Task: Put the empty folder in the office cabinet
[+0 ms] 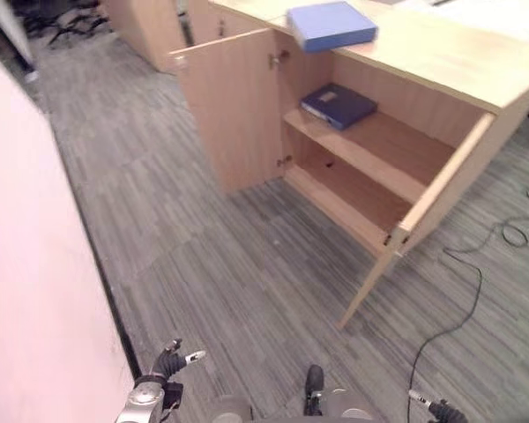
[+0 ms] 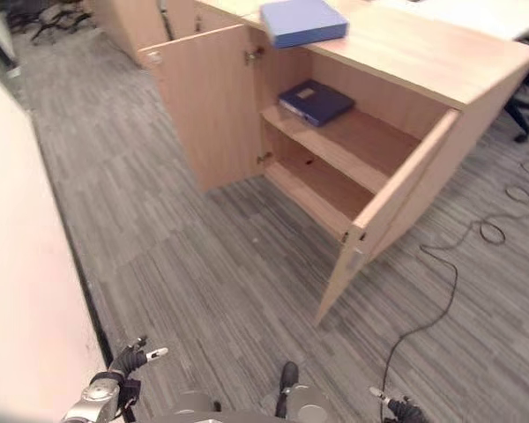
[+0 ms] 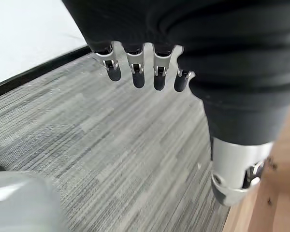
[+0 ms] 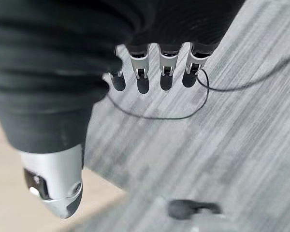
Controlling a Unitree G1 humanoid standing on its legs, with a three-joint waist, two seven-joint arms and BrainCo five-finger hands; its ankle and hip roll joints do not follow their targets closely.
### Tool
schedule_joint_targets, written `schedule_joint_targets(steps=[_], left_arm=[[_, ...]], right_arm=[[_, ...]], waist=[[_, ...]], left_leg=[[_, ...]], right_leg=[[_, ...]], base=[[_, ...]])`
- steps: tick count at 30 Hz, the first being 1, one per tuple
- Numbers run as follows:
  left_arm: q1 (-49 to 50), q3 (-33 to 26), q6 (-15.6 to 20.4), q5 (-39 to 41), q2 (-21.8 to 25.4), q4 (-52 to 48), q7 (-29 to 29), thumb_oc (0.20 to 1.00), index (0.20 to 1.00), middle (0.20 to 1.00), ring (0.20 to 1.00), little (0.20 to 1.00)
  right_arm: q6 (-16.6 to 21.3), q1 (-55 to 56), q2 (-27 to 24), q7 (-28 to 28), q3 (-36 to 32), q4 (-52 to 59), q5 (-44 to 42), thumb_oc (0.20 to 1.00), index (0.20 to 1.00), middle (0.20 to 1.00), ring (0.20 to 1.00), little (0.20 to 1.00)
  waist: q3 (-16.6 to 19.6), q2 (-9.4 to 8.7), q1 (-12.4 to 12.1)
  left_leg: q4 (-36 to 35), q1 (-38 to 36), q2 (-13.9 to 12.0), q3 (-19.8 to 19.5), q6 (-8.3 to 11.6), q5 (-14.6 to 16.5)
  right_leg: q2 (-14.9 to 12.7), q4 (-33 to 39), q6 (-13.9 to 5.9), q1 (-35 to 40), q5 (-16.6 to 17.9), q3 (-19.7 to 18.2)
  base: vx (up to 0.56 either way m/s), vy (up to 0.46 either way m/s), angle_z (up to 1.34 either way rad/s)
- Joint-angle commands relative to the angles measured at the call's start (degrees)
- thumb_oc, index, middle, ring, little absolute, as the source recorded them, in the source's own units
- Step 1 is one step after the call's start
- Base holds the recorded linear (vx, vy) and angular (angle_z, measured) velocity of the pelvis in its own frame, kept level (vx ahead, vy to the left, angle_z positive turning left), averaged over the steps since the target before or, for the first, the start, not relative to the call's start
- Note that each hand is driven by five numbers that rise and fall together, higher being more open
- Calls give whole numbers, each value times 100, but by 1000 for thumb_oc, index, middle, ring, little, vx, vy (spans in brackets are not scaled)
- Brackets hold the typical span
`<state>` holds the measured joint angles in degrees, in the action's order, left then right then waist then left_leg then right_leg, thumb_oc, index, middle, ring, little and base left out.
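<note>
- Grey striped carpet floor [image 1: 247,282] fronts your open light-wood cabinet [image 1: 247,106].
- Your blue rigid folder [image 1: 331,25] lies flat on the cabinet's top, overhanging its front edge; a darker blue folder [image 1: 338,105] rests on the upper shelf.
- Expect it light, stiff, slick-covered; take it by the overhanging edge.
- Left hand [image 3: 145,72] and right hand [image 4: 154,72] hang low, fingers released, holding nothing.

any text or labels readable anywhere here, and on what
None can be read.
Folder on the shelf: a pale label on its cover, too small to read.
Folder on the cabinet top: no print visible.
Cabinet: no markings visible.
</note>
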<state>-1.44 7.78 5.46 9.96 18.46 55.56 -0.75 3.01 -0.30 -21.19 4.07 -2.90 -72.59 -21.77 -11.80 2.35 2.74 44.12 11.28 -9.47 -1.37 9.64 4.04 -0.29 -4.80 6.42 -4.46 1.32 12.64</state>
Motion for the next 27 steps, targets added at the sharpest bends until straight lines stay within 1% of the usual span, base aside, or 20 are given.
schedule_joint_targets(steps=[1, 4, 5, 6, 7, 8, 9, 11, 13, 15, 17, 18, 19, 20, 21, 22, 23, 25, 26, 27], left_arm=[[-85, 77, 223, 256, 263, -429, -61, 1000, 1000, 1000, 1000, 1000], [-1, 125, 247, 249, 209, -497, -46, 1000, 1000, 1000, 1000, 1000], [-4, 126, 248, 249, 207, -496, -47, 1000, 1000, 1000, 1000, 1000], [64, 137, 252, 291, 138, -483, -40, 1000, 1000, 1000, 1000, 1000], [57, 128, 252, 302, 132, -463, -36, 1000, 1000, 1000, 1000, 1000], [59, 131, 254, 302, 129, -459, -35, 1000, 1000, 1000, 1000, 1000], [46, 140, 266, 333, 136, -406, -44, 1000, 1000, 1000, 1000, 1000], [27, 142, 271, 321, 141, -323, -36, 1000, 1000, 1000, 1000, 1000], [47, 122, 265, 296, 127, -239, -29, 1000, 1000, 1000, 1000, 1000], [45, 141, 285, 271, 99, -157, -49, 1000, 1000, 1000, 1000, 1000], [18, 205, 308, 179, 84, -96, -43, 1000, 1000, 1000, 1000, 1000], [17, 207, 314, 177, 82, -88, -44, 1000, 1000, 1000, 1000, 1000], [-18, 252, 320, 124, 73, -56, -35, 1000, 1000, 1000, 1000, 1000], [-106, 338, 321, 100, 107, -70, -16, 1000, 1000, 1000, 1000, 1000], [-151, 391, 338, 89, 170, -51, -34, 1000, 1000, 1000, 1000, 1000], [-150, 391, 338, 89, 172, -51, -34, 1000, 1000, 1000, 1000, 1000], [-186, 399, 322, 98, 312, -208, -25, 1000, 1000, 1000, 1000, 1000], [-181, 402, 321, 98, 317, -208, -24, 1000, 1000, 1000, 1000, 1000], [-26, 328, 270, 177, 438, -506, 21, 1000, 1000, 1000, 1000, 1000], [-26, 326, 266, 177, 440, -511, 21, 1000, 1000, 1000, 1000, 1000]], right_arm=[[72, 60, 22, 44, -148, -9, -554, 1000, 1000, 1000, 1000, 1000], [31, 120, -55, 43, -252, -184, -601, 1000, 1000, 1000, 1000, 1000], [31, 118, -57, 42, -254, -184, -601, 1000, 1000, 1000, 1000, 1000], [25, 139, -132, 55, -275, -232, -512, 1000, 1000, 1000, 1000, 1000], [26, 161, -136, 52, -285, -232, -504, 1000, 1000, 1000, 1000, 1000], [24, 167, -138, 52, -286, -228, -503, 1000, 1000, 1000, 1000, 1000], [35, 200, -166, 67, -291, -177, -507, 1000, 1000, 1000, 1000, 1000], [31, 215, -175, 39, -289, -96, -519, 1000, 1000, 1000, 1000, 1000], [15, 223, -151, 9, -257, -60, -500, 1000, 1000, 1000, 1000, 1000], [18, 244, -119, -5, -213, -13, -445, 1000, 1000, 1000, 1000, 1000], [14, 268, -82, -41, -220, 3, -430, 1000, 1000, 1000, 1000, 1000], [14, 272, -81, -42, -220, 4, -430, 1000, 1000, 1000, 1000, 1000], [17, 297, -35, -60, -254, 1, -439, 1000, 1000, 1000, 1000, 1000], [1, 333, 45, -84, -283, 7, -448, 1000, 1000, 1000, 1000, 1000], [-6, 355, 115, -103, -286, -33, -452, 1000, 1000, 1000, 1000, 1000], [-6, 356, 117, -103, -286, -32, -452, 1000, 1000, 1000, 1000, 1000], [-57, 297, 292, -146, -239, -14, -420, 1000, 1000, 1000, 1000, 1000], [-57, 303, 297, -145, -238, -15, -419, 1000, 1000, 1000, 1000, 1000], [-61, 217, 331, -104, -225, 51, -305, 1000, 1000, 1000, 1000, 1000], [-62, 216, 333, -102, -226, 53, -305, 1000, 1000, 1000, 1000, 1000]], waist=[[-374, -153, -114], [-322, -6, -205], [-317, -10, -211], [-259, 105, -342], [-234, 155, -359], [-233, 154, -368], [-231, 235, -398], [-246, 276, -362], [-229, 306, -348], [-219, 272, -318], [-123, 262, -255], [-119, 251, -264], [-43, 208, -209], [29, 118, -165], [84, 32, -157], [81, 20, -156], [139, -152, -212], [130, -191, -221], [58, -132, -465], [67, -132, -456]], left_leg=[[-1820, -612, -349, 444, -395, -357], [-3246, -689, -462, -23, -270, -508], [-3291, -699, -459, -12, -270, -549], [-3964, -444, -524, -796, -181, -930], [-4208, -354, -545, -966, -163, -1026], [-4246, -386, -553, -951, -158, -1034], [-4588, -181, -587, -1259, -130, -1134], [-4686, 85, -683, -1400, -110, -1201], [-4588, 168, -797, -1551, -87, -1233], [-4404, 166, -900, -1651, -49, -1213], [-4325, 91, -968, -1578, -20, -1160], [-4323, 83, -959, -1562, -23, -1151], [-4260, 62, -966, -1494, 24, -1122], [-4070, 21, -823, -1353, 47, -1067], [-3938, -14, -714, -1260, 66, -1008], [-3935, -21, -702, -1257, 63, -1004], [-3807, -176, -573, -770, 7, -728], [-3813, -240, -546, -736, 2, -664], [-3770, -614, -546, -6, -138, -393], [-3778, -596, -540, -16, -145, -415]], right_leg=[[-636, 250, -963, 486, -346, -502], [-566, 310, -1126, 743, -509, -1081], [-570, 315, -1125, 731, -491, -1088], [-501, 220, -1176, 954, -748, -1582], [-458, 150, -1165, 973, -815, -1713], [-455, 120, -1157, 967, -842, -1722], [-375, -234, -1098, 1032, -1183, -2092], [-303, -667, -1070, 1074, -1592, -2511], [-280, -929, -1103, 1090, -1831, -2886], [-409, -1167, -1224, 1071, -2021, -3138], [-572, -1275, -1366, 986, -2049, -3222], [-585, -1279, -1368, 984, -2058, -3231], [-756, -1225, -1481, 979, -1953, -3230], [-1027, -1091, -1624, 969, -1678, -3210], [-1194, -1042, -1730, 954, -1412, -3215], [-1206, -1045, -1731, 960, -1420, -3214], [-1610, -1028, -1913, 650, -93, -2970], [-1651, -1040, -1902, 694, -158, -2965], [-2365, -1549, -1698, 445, 204, -910], [-2367, -1521, -1700, 446, 233, -897]], base=[[328, 262, -101], [305, 256, -125], [512, 356, -146], [448, 306, -123], [461, 303, -108], [334, 246, -87], [365, 322, -108], [408, 436, -109], [249, 443, -95], [151, 509, -127], [96, 453, -106], [97, 430, -38], [107, 573, -12], [144, 763, -21], [98, 542, -25], [25, 633, -38], [18, 438, -24], [-6, 484, -41], [-70, 538, -45], [-84, 772, -58]])
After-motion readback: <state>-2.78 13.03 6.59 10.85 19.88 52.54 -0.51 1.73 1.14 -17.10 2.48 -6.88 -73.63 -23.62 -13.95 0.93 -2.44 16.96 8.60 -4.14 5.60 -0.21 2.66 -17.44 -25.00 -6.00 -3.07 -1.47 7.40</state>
